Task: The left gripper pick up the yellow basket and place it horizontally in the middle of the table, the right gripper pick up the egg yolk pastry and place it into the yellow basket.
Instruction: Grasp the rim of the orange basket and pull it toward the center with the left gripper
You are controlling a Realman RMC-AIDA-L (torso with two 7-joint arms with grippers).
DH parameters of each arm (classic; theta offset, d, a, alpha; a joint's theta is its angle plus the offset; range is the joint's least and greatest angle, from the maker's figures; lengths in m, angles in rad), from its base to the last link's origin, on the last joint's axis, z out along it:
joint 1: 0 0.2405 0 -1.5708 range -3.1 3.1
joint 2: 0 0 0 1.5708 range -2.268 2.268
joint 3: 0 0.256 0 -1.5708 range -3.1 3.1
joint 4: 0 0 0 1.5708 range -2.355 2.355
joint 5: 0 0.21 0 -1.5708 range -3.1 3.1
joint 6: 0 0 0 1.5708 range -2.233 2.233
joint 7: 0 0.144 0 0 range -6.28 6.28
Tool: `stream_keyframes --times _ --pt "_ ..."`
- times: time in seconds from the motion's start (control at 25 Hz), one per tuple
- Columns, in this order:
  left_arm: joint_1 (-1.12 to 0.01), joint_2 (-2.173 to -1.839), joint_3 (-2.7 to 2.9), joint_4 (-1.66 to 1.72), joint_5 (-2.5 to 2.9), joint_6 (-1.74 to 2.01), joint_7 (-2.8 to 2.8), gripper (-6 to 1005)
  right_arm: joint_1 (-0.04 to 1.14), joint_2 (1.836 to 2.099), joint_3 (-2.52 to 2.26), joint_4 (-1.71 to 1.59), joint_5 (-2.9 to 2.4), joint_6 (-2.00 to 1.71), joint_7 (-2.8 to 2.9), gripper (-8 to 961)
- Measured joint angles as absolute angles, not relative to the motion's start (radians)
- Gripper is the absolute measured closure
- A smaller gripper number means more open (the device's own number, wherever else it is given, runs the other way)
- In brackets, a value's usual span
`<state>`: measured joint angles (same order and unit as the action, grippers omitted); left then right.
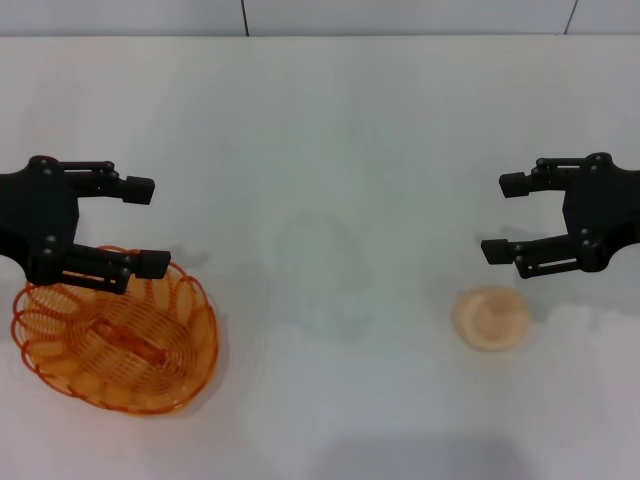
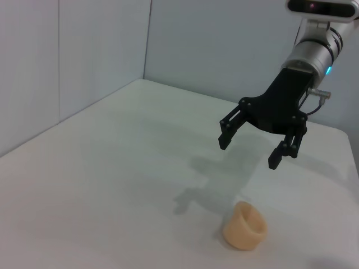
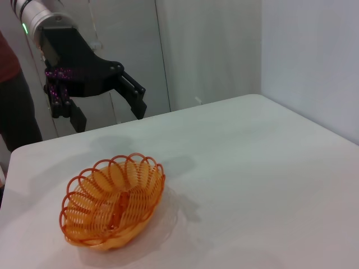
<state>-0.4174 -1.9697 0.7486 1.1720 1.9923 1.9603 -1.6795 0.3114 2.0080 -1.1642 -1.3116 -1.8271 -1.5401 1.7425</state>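
The yellow basket (image 1: 180, 330) sits empty on the white table (image 1: 320, 130) at the near left, lying at a slant. My left gripper (image 1: 147, 226) hangs open just above its far rim, holding nothing; the right wrist view shows this gripper (image 3: 109, 115) clear of the basket (image 3: 112, 202). The egg yolk pastry (image 1: 491, 318) lies on the table at the right. My right gripper (image 1: 502, 217) is open and empty, a little above and beyond the pastry. In the left wrist view the right gripper (image 2: 249, 152) hovers over the table behind the pastry (image 2: 245, 226).
The table's far edge meets a pale wall (image 1: 400, 15). Grey panels (image 2: 84, 50) stand along one side of the table. A person in dark clothes (image 3: 17, 106) stands past the table's end behind the left arm.
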Motion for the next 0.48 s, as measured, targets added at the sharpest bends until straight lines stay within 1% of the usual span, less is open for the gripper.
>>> stream_keyframes --times 0.48 --pt "-0.416 -1.971 0.749 1.172 1.995 1.956 -1.682 117 0.313 2.008 -1.164 -1.309 -1.827 -1.532 1.743 119"
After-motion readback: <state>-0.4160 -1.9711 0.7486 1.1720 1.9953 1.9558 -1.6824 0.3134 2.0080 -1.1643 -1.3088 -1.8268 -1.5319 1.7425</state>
